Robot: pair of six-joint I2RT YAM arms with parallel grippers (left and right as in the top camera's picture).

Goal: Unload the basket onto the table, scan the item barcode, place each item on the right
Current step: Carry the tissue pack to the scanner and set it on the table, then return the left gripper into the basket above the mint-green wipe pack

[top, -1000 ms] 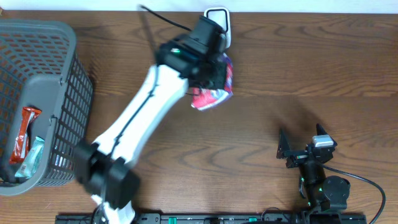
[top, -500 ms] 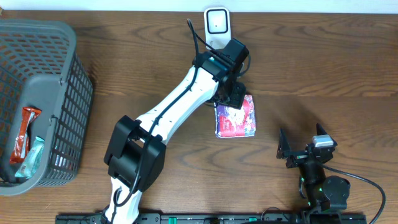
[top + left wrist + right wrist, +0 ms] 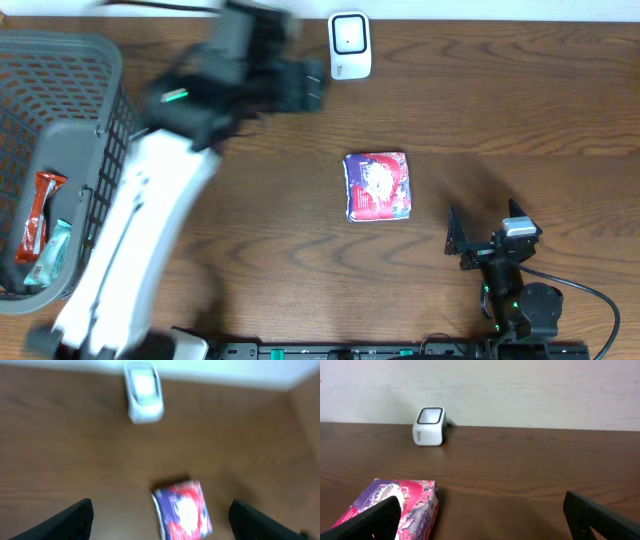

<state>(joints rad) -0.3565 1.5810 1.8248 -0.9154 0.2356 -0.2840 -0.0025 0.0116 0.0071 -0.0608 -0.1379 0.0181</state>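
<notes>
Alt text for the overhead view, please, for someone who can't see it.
A red and purple packet lies flat on the wooden table with nothing holding it. A white scanner stands at the far edge, a grey basket holds snacks at left, and the blurred left arm stretches beside it.

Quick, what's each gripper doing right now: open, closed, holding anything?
Left gripper: jaws open, holding nothing; the packet lies free on the table.
Right gripper: jaws open, empty.
</notes>
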